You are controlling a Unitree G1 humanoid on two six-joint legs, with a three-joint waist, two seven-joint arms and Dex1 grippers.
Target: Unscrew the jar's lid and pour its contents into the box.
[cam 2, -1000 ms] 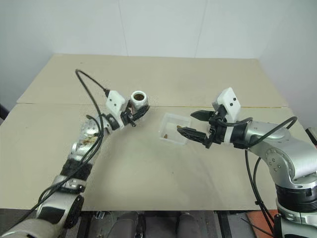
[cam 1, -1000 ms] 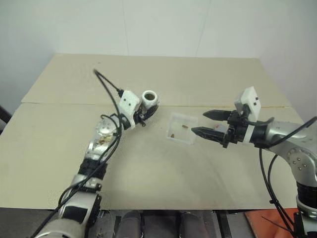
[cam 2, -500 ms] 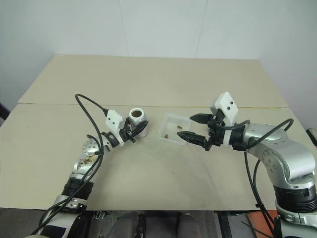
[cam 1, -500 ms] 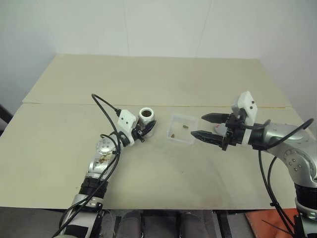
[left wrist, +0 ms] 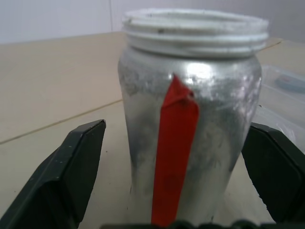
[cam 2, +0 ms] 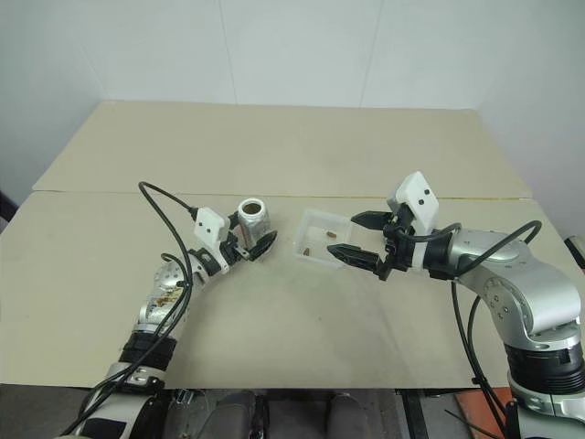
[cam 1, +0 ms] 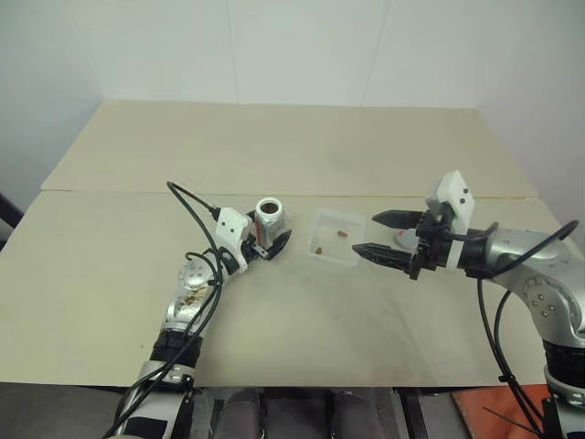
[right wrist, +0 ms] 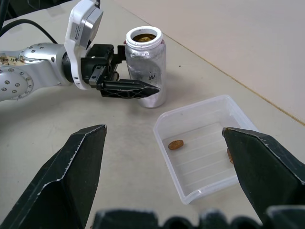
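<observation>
The jar (cam 1: 270, 214) stands upright on the table with its mouth uncovered, silvery with a red strip (left wrist: 174, 152) down its side. Brown contents (right wrist: 143, 37) show inside its mouth. My left gripper (cam 1: 271, 234) is open, one finger on each side of the jar with a gap on both sides. The clear box (cam 1: 335, 237) lies just right of the jar with a few brown pieces (right wrist: 175, 144) in it. My right gripper (cam 1: 380, 236) hangs open just right of the box, holding nothing. A pale round flat thing (cam 1: 402, 239), likely the lid, lies on the table under it.
The tan table (cam 1: 292, 320) stretches wide in front of the arms, with a seam (cam 1: 110, 191) across it behind the jar. A black cable (cam 1: 194, 203) loops up from my left wrist.
My left arm came down and set the jar on the table. Its fingers then opened off the jar. The right arm has stayed in place.
</observation>
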